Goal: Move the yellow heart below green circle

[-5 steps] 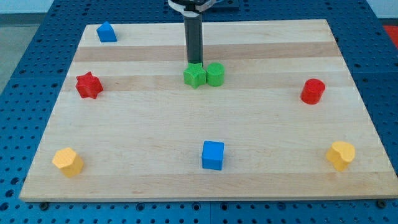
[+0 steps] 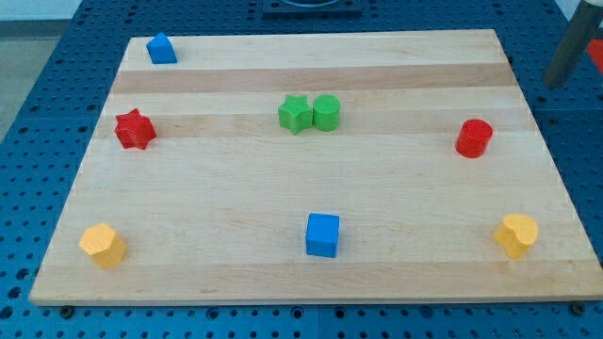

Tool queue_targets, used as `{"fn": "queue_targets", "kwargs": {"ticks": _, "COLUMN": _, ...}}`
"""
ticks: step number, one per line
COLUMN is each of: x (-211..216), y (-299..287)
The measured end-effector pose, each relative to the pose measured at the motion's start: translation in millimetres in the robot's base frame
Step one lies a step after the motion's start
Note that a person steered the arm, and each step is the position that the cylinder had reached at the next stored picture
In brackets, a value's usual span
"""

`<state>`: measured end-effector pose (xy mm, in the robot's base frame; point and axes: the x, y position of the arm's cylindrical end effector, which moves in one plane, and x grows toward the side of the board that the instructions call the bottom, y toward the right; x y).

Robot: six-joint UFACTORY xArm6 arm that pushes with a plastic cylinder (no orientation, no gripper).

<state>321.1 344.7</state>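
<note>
Off the board at the view's top right, my tip (image 2: 556,83) sat over the blue pegboard (image 2: 584,141) — well apart from every block. No claw on this rig, just the rod, so nothing was grasped or touched. Yellow heart (image 2: 517,234) lay at the bottom right corner of the wooden board (image 2: 207,188); green circle (image 2: 326,112) was upper centre, touching the green star (image 2: 295,114) on its left. Judging by that, task hadn't started — heart needed pushing left and up to land just below the circle, keeping clear of the blue cube (image 2: 322,234). Second yellow block (image 2: 102,244), bottom left, a hexagon — not the target, I reckoned.
</note>
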Motion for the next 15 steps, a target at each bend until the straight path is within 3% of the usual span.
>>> {"fn": "queue_targets", "kwargs": {"ticks": 2, "x": 13, "y": 1}}
{"fn": "queue_targets", "kwargs": {"ticks": 4, "x": 172, "y": -12}}
{"fn": "queue_targets", "kwargs": {"ticks": 5, "x": 234, "y": -23}}
{"fn": "queue_targets", "kwargs": {"ticks": 6, "x": 263, "y": -76}}
{"fn": "queue_targets", "kwargs": {"ticks": 7, "x": 243, "y": -156}}
{"fn": "queue_targets", "kwargs": {"ticks": 8, "x": 191, "y": -242}}
{"fn": "queue_targets", "kwargs": {"ticks": 9, "x": 190, "y": -262}}
{"fn": "queue_targets", "kwargs": {"ticks": 10, "x": 226, "y": -252}}
{"fn": "queue_targets", "kwargs": {"ticks": 11, "x": 216, "y": -245}}
{"fn": "queue_targets", "kwargs": {"ticks": 12, "x": 178, "y": -254}}
{"fn": "queue_targets", "kwargs": {"ticks": 13, "x": 146, "y": -294}}
{"fn": "queue_targets", "kwargs": {"ticks": 14, "x": 136, "y": -324}}
{"fn": "queue_targets", "kwargs": {"ticks": 15, "x": 158, "y": -319}}
